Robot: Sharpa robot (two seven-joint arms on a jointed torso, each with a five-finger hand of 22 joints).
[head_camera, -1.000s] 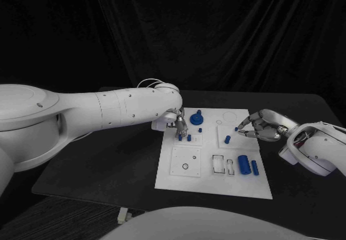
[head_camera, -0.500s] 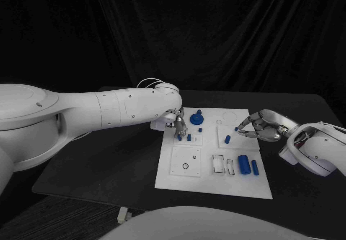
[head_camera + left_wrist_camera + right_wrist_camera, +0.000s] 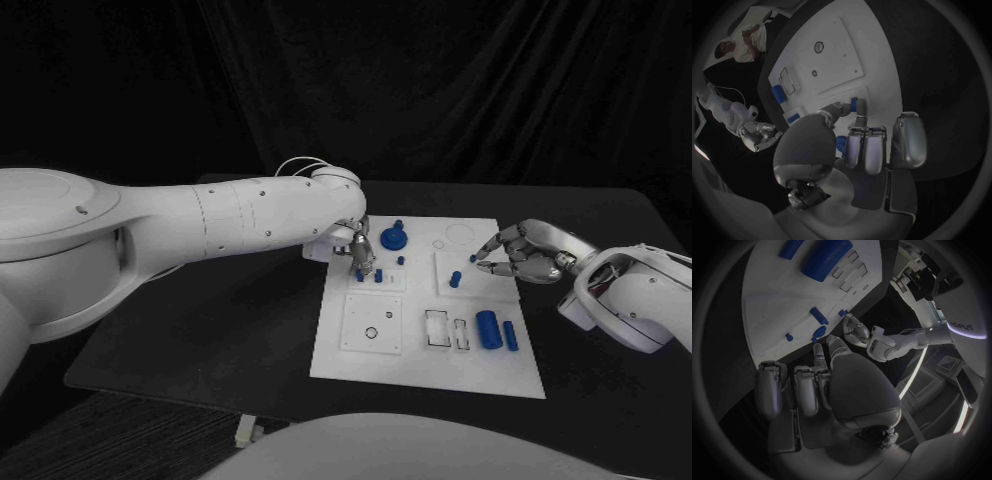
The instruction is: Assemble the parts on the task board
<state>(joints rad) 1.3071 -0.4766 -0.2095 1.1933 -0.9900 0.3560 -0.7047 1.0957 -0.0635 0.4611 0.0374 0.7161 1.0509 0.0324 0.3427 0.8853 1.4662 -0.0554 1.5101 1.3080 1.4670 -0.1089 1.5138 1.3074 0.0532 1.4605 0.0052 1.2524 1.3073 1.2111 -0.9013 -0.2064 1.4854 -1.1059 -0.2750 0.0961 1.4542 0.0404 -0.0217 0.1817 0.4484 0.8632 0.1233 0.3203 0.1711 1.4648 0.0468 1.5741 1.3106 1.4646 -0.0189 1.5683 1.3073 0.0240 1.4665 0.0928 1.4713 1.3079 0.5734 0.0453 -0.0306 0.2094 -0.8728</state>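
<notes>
Board (image 3: pixel 427 375) status, near edge first: two blue cylinders (image 3: pixel 495 329) lying loose by the rectangular slots, near-left plate holes unfilled. Mid-board, I see a blue peg (image 3: pixel 454 280) standing in the right plate, short pegs upright by the left hand (image 3: pixel 355 243), which pinches a small blue peg (image 3: pixel 854 104) at the board. Right hand (image 3: pixel 526 252) hovers empty. Far end: blue knob (image 3: pixel 395 239) seated. I'd judge roughly half left.
</notes>
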